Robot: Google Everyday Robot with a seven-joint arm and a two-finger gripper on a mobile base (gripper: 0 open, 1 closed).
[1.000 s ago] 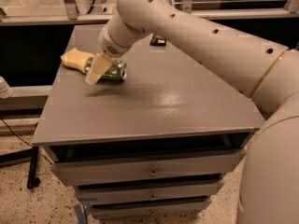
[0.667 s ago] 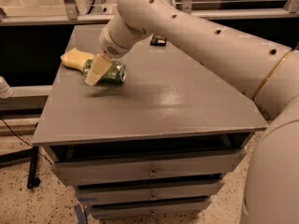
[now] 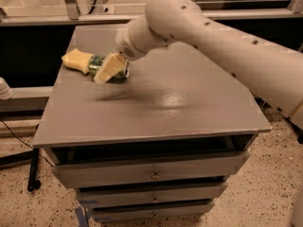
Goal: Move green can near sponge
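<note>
The green can (image 3: 98, 65) lies on its side on the grey table (image 3: 180, 103) at the back left. Its left end touches the pale yellow sponge (image 3: 75, 60). My gripper (image 3: 110, 68) is down at the can, across its middle, so part of the can is hidden behind it. The white arm (image 3: 213, 37) reaches in from the right.
The table top ends in a front edge above several drawers (image 3: 151, 174). A glass partition and metal frame (image 3: 71, 4) stand behind the table. A black cable and stand leg (image 3: 33, 169) are on the floor at the left.
The gripper and wrist have shifted a little to the right along the can. More of the can's left end now shows beside the sponge. The sponge has not moved.
</note>
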